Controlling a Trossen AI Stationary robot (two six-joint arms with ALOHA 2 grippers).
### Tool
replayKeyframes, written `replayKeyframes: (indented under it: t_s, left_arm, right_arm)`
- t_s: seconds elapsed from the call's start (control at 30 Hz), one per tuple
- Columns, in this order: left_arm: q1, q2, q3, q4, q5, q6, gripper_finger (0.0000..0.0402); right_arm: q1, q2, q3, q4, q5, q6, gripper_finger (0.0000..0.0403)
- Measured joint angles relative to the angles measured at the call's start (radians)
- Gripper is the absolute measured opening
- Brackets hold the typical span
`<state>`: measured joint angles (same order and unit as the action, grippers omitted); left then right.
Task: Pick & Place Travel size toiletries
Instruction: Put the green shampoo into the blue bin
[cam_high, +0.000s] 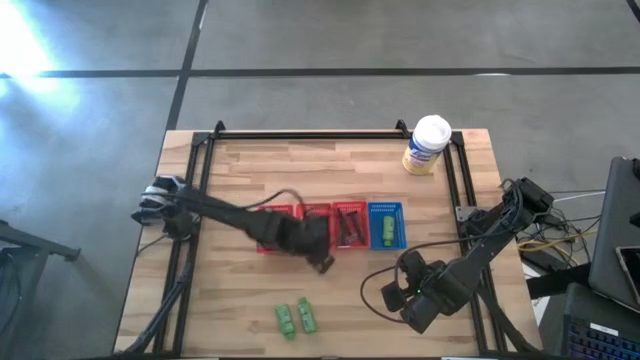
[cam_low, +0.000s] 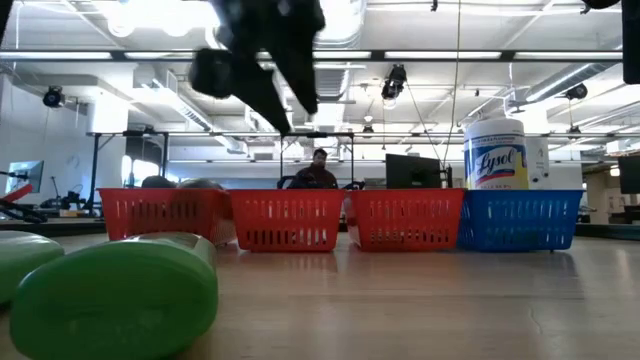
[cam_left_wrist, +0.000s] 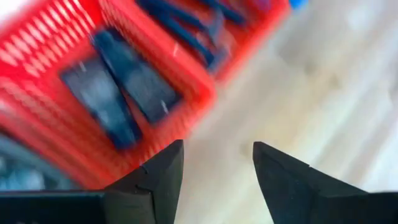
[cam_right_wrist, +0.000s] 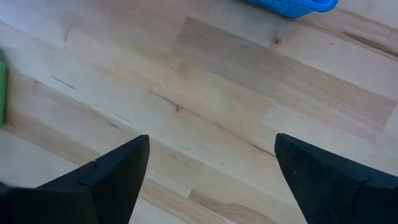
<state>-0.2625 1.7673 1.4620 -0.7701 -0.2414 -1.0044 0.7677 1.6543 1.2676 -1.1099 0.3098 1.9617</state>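
High view shows me two green tubes (cam_high: 296, 318) still lying loose on the table (cam_high: 250, 170), side by side near the front edge, well apart from the row of baskets. The rest looks sorted already: dark packets (cam_left_wrist: 118, 93) sit in a red basket (cam_high: 276, 228), thin black sticks in the red basket (cam_high: 349, 222) next to the blue one, and a green tube in the blue basket (cam_high: 386, 224). A white-lidded tub (cam_high: 427, 145) stands off at the far right corner.

My left gripper (cam_high: 322, 262) hangs just in front of the red baskets, above bare wood, its jaws parted about midway with nothing between them. The left wrist view confirms that: only tabletop shows in the gap. My right gripper (cam_right_wrist: 211, 168) hovers over the table on the near right, jaws spread wide and empty, with a sliver of green at the edge of its view.

My worry is the two tubes lying so close together. Coming down on one could nudge or roll the other, or pinch both at once. Both arms also sit near the same patch of table, so sending them in together risks a clash. I judge these two tubes are what remains.
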Motion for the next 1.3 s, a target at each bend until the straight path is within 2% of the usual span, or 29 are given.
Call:
replayKeyframes:
  t_s: [0.27,0.47,0.57,0.7,0.87,1.03,1.13,1.3]
  left_arm:
    - [-0.214,-0.041,-0.008,-0.105,0.048,0.039,0.0197]
    - [-0.325,-0.041,-0.011,-0.122,0.049,0.039,0.0197]
    - [-0.359,-0.041,-0.011,-0.122,0.045,0.055,0.0197]
    - [-0.383,-0.048,-0.027,-0.121,0.042,0.162,0.0197]
    - [-0.394,-0.109,-0.127,-0.118,0.043,0.219,0.0197]
    - [-0.400,-0.273,-0.318,-0.026,0.053,0.239,0.0197]
    - [-0.407,-0.368,-0.443,0.134,0.068,0.344,0.0197]
    - [-0.413,-0.463,-0.603,0.276,0.070,0.771,0.0197]
  right_arm:
    - [-0.002,0.000,-0.002,0.031,-0.024,-0.063,0.0359]
    - [-0.002,0.000,-0.002,0.079,-0.025,-0.106,0.0353]
    - [-0.008,0.001,-0.004,0.188,-0.025,-0.138,0.0346]
    - [-0.041,0.047,-0.009,0.406,-0.024,-0.198,0.0334]
    - [-0.098,0.128,0.025,0.505,-0.032,-0.179,0.0324]
    - [-0.122,0.148,0.075,0.510,-0.023,-0.125,0.0318]
    - [-0.128,0.148,0.088,0.461,-0.017,-0.081,0.0319]
    - [-0.128,0.148,0.087,0.394,-0.057,-0.008,0.0336]
